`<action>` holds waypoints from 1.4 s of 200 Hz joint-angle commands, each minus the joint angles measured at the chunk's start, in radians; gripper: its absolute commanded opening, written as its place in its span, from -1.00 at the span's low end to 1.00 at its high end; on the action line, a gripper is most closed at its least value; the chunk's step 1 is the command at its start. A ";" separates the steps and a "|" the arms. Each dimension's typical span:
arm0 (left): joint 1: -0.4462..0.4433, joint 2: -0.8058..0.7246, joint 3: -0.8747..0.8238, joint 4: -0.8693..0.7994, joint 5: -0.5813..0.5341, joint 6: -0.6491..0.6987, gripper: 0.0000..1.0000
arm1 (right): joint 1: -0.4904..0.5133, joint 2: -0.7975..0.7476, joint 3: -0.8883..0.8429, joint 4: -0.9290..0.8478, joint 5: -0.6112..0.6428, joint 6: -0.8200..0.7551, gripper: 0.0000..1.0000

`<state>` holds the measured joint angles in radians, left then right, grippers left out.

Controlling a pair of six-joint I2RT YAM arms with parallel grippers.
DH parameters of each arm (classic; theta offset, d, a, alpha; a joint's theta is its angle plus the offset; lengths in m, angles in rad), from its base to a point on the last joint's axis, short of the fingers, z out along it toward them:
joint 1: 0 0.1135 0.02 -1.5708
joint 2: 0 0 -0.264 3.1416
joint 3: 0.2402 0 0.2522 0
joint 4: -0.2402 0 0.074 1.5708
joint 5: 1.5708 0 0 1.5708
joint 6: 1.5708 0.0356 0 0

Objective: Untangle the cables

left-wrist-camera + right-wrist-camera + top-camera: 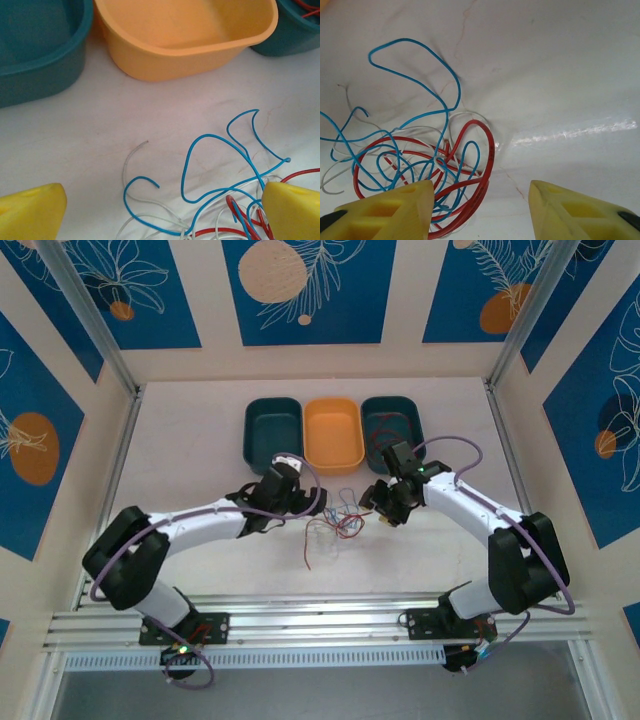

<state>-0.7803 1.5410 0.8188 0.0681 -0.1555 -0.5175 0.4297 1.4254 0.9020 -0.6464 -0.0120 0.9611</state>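
Right gripper (482, 210): nearest the lens, its yellow fingers stood partly apart with bare table between them. Nothing was gripped, and one finger overlapped the edge of the red loops.
Left gripper (160, 215): it was spread wide and held nothing, low over the table (75, 140), with wires lying between and under its fingers.
The cables (415, 160): they lay knotted on the table between the two grippers, just short of the orange bin (165, 65).
Step in hand: judged to be the approach, with both grippers closing in on the tangle before any strand was picked.
Next move: it called for a fine pinch on one strand with a free end, such as the blue wire (207, 136) or the white wire (127, 160). The other gripper would pin the rest for a slow pull outward.
Long axis: the clump had none clear. From above, a stray strand trailed toward the near edge.
Pointing: in the right wrist view, the tall blue loop reached away from the fingers, and the red wire (491, 147) coiled in rings.
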 commanded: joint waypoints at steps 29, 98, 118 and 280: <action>-0.024 0.080 0.058 -0.010 0.058 0.002 1.00 | 0.011 0.013 -0.055 0.069 -0.069 0.053 -0.07; -0.027 0.069 -0.018 -0.034 0.059 -0.048 0.68 | 0.012 -0.008 -0.035 0.065 -0.041 0.032 -0.63; -0.028 0.051 -0.054 -0.031 0.055 -0.063 0.60 | 0.013 -0.025 -0.029 0.060 -0.031 0.025 -0.79; -0.026 -0.025 -0.095 -0.052 0.037 -0.102 0.63 | 0.220 -0.146 0.326 -0.182 0.248 -0.223 -1.00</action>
<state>-0.7956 1.5578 0.7300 0.0425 -0.1051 -0.6052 0.6319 1.3052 1.1870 -0.7830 0.1894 0.8085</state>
